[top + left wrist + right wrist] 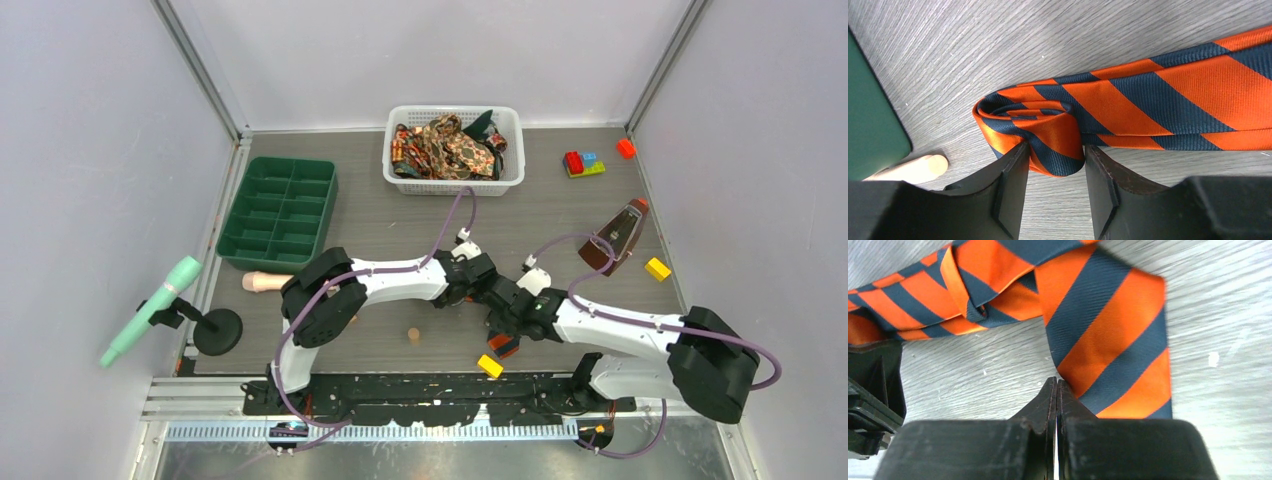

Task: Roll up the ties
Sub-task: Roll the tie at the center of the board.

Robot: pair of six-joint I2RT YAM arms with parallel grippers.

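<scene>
The left pincer grasps the rolled end of the tie on the counter, near centre, to hold the coil tight. The right pincer, clenched shut, touches the loose length's edge, probably to steady it.

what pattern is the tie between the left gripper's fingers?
Tie: diagonal orange and dark blue stripes; clearest in the left wrist view.

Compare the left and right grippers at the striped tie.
Left gripper jaws stand apart, clamping the rolled end of the striped tie; right gripper jaws are pressed shut. Left sits at the roll; right at the flat wide stretch. Both are at the same tie.
</scene>
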